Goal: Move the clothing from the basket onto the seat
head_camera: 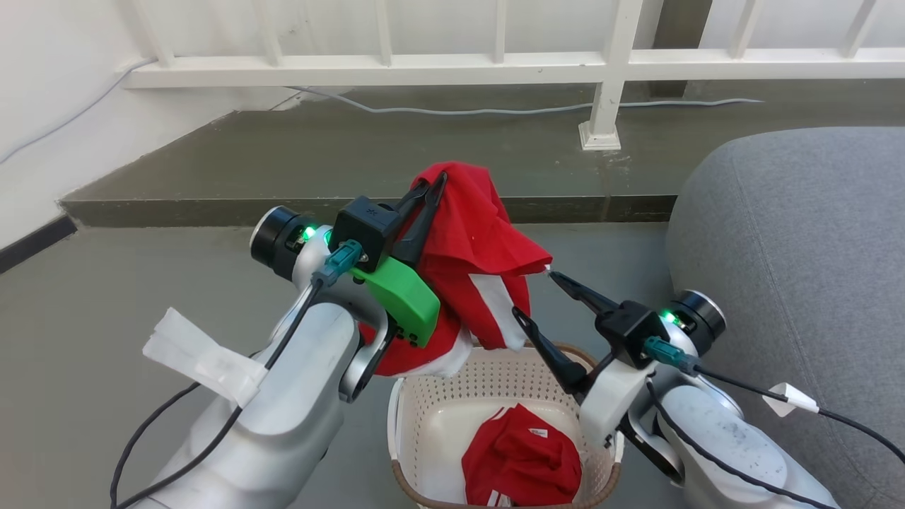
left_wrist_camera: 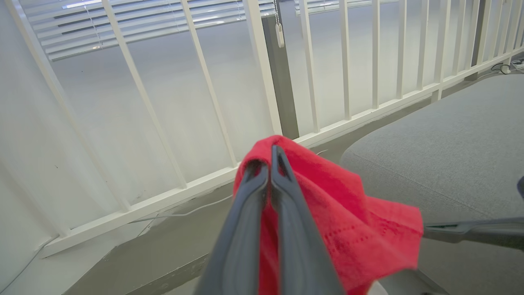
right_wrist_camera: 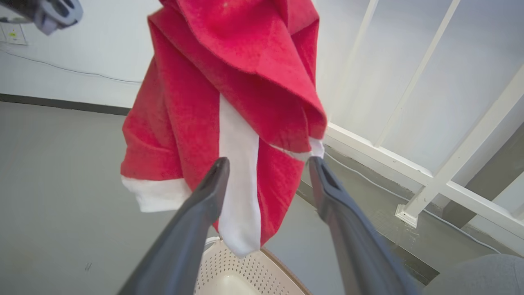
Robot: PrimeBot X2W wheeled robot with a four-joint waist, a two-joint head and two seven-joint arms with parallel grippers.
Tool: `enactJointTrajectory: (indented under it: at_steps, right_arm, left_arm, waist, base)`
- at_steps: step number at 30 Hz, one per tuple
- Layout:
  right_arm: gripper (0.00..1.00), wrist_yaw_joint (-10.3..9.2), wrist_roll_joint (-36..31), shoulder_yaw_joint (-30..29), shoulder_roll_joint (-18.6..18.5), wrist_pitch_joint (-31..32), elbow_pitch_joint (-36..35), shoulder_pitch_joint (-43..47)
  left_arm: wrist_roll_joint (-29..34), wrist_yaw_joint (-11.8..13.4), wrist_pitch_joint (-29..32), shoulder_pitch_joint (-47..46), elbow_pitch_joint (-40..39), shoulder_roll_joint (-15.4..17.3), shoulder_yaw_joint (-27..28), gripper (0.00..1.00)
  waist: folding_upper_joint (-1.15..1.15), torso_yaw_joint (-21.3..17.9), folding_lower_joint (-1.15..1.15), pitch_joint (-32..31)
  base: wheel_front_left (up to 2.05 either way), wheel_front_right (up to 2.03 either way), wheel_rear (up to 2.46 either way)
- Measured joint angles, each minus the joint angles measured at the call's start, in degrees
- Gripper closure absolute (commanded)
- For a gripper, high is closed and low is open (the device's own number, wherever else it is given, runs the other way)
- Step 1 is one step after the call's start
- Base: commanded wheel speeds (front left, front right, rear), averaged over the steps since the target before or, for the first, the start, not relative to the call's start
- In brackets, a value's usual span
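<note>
We've the left gripper (head_camera: 433, 185) clamped on the clothing (head_camera: 481, 240), dangling over the basket (head_camera: 424, 396) | right gripper (head_camera: 534, 293) spread wide beside it, empty | red piece (head_camera: 520, 456) lies in basket | best we lift clear, swing right onto the seat (head_camera: 792, 233)

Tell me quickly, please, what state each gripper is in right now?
Left gripper: shut on the red garment, held above the basket.
Right gripper: open, gripping nothing.

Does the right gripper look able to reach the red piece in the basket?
Probably yes: the right gripper is open just above the basket, and the piece lies uncovered; the hanging garment dangles at the far rim.
</note>
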Motion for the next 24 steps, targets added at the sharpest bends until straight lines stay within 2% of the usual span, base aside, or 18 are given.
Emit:
enactJointTrajectory:
  at_steps: [12,24]
  right_arm:
    - [0.0,0.0,1.79,2.16,-1.02,0.0,5.72,0.55]
    - [0.0,0.0,1.71,6.37,0.91,0.0,12.09,-3.87]
  left_arm:
    - [0.01,-0.08,0.92,-0.01,-2.7,-0.11,-1.59,1.0]
    - [0.04,-0.6,2.37,-0.32,-4.82,-0.2,-3.94,1.0]
  waist:
    - [0.0,1.49,0.0,0.42]
    - [0.0,4.24,0.0,0.87]
  base:
    - [0.0,0.0,0.0]
    - [0.0,0.0,0.0]
